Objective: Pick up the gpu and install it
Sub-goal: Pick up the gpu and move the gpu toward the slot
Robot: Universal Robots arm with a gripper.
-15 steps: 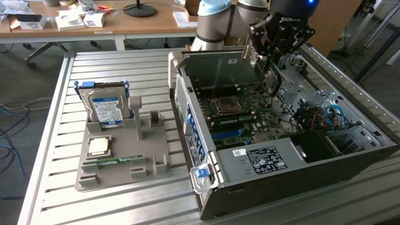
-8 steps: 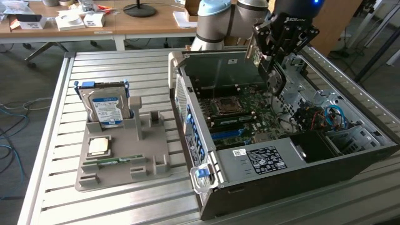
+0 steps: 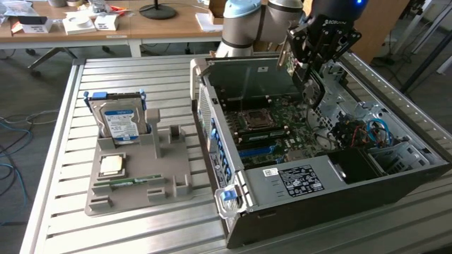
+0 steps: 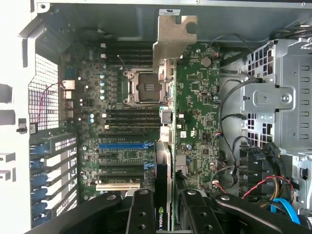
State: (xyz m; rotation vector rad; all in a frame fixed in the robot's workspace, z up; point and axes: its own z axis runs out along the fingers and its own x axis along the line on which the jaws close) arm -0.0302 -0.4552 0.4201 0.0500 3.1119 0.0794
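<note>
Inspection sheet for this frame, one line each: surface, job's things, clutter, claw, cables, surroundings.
surface: slatted metal table.
job's things: gpu held on edge above the motherboard inside the open computer case.
clutter: grey holder with hard drive, processor and RAM stick, on the exterior view's left of the case.
claw: claw shut on the gpu, over the case.
cables: blue and red leads inside the case; floor cables.
surroundings: wooden desks behind.

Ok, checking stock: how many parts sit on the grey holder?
3 on the grey holder: the hard drive upright at its far end, the square chip flat in the middle, the RAM stick near its front. None looks hidden.
</note>
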